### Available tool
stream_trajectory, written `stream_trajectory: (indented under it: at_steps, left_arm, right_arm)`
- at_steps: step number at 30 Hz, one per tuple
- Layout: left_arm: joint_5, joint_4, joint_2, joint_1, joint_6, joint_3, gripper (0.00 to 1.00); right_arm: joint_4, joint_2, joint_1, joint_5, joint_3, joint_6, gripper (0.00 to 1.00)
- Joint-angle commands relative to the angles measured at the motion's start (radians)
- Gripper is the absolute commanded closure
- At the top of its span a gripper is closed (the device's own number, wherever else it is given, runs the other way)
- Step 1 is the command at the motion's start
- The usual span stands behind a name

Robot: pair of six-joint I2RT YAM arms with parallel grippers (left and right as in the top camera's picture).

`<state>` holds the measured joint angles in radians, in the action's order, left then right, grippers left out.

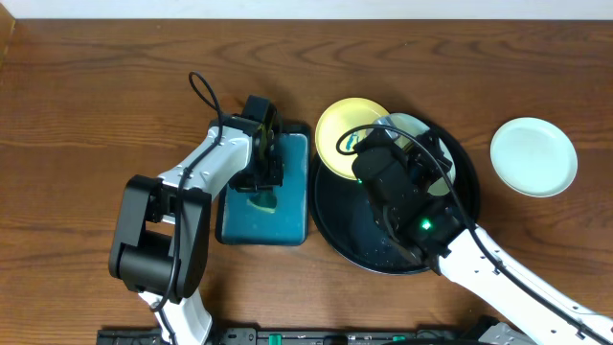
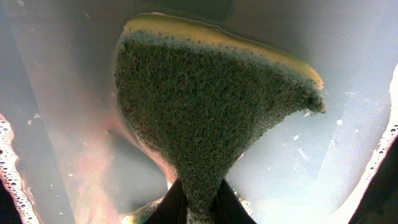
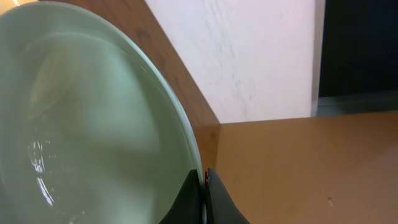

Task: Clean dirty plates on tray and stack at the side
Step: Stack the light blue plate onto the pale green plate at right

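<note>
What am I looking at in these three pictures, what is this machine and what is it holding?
This is a robot with two arms at a wooden table. The wide picture comes from a camera above it; the other two come from a camera on each wrist. The left fingers are shut on a green and yellow sponge in the foamy water of a small teal tray. The right fingers pinch the rim of a pale plate over the big round black tray. A yellow plate lies across that tray's far edge, and a second pale plate lies on the table beside it.
</note>
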<state>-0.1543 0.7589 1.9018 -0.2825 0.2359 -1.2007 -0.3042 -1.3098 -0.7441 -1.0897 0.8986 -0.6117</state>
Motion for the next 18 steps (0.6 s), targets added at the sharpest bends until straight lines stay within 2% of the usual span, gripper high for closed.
stream_trajectory:
  at_steps: [1, 11, 15, 16, 18]
  left_arm:
    - [0.016, -0.002, 0.034, 0.003, 0.002, 0.013, 0.90]
    - [0.016, -0.002, 0.034, 0.003, 0.002, 0.013, 0.90]
    - [0.016, -0.005, 0.034, 0.003, 0.002, 0.013, 0.89]
    - [0.016, -0.005, 0.034, 0.003, 0.002, 0.013, 0.89]
    - [0.016, -0.005, 0.034, 0.003, 0.002, 0.013, 0.90]
  right_arm:
    - [0.024, 0.000, -0.003, -0.040, 0.022, -0.041, 0.99]
    - [0.025, 0.000, 0.000, -0.038, 0.021, -0.017, 0.99]
    - [-0.003, 0.000, 0.018, -0.018, 0.021, 0.151, 0.99]
    - [-0.051, 0.000, 0.031, 0.017, 0.021, 0.291, 0.99]
    - [-0.134, 0.000, 0.050, 0.085, 0.021, 0.466, 0.99]
